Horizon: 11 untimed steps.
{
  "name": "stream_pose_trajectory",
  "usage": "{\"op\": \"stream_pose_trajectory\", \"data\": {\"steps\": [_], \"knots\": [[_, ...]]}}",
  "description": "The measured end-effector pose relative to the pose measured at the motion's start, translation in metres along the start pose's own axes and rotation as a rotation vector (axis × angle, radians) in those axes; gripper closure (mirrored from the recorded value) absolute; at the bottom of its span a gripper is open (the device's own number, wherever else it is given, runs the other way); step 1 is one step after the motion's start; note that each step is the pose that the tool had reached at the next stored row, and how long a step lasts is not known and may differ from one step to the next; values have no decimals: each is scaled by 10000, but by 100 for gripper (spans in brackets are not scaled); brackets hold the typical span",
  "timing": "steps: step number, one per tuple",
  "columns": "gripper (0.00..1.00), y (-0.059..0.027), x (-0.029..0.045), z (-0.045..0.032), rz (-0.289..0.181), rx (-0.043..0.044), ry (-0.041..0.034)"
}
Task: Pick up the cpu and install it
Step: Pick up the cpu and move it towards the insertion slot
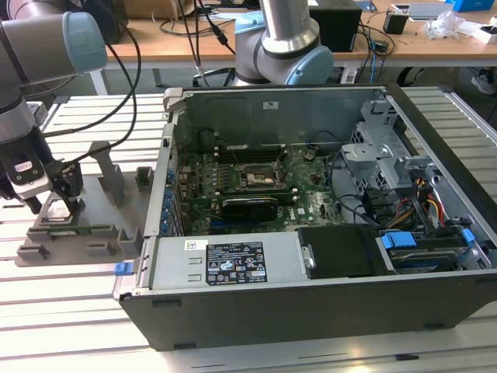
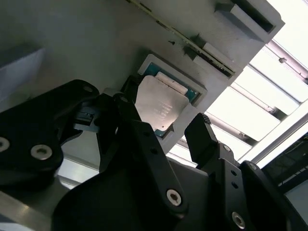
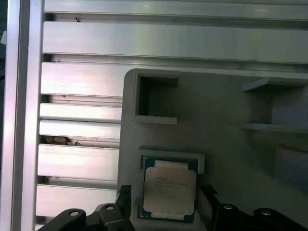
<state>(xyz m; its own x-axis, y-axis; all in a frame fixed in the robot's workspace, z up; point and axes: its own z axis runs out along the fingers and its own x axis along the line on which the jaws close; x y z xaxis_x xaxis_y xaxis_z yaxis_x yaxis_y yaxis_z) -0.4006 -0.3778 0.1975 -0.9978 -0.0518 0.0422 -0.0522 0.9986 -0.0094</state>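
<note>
Hand straddles cpu in tray recess, seemingly without contact.

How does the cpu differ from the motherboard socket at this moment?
The cpu has a bright silvery top; the socket is a dark frame. The cpu lies in a recess of the grey tray, outside the case; the socket sits on the motherboard inside it. The open gripper straddles the cpu; the socket is far from it. Both are squarish and lie flat.
</note>
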Motion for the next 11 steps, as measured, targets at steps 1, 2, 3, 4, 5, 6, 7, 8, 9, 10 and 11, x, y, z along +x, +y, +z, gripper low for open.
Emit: {"op": "stream_pose_trajectory", "data": {"steps": [1,2,3,4,5,6,7,8,9,10,11], "knots": [[34,0,-3,10,-1,0,0],[34,0,-11,30,-2,0,0],[34,-1,-20,42,-3,0,0],[34,-1,-32,54,-5,1,0],[34,-1,-37,62,-4,-1,-1],[34,-1,-39,71,-4,-1,-2],[34,-1,-40,79,-4,0,1],[34,-1,-40,80,-5,1,2],[34,-1,-40,80,-5,1,3],[34,-1,-41,82,-6,0,0],[34,-1,-41,82,-5,0,0]]}}
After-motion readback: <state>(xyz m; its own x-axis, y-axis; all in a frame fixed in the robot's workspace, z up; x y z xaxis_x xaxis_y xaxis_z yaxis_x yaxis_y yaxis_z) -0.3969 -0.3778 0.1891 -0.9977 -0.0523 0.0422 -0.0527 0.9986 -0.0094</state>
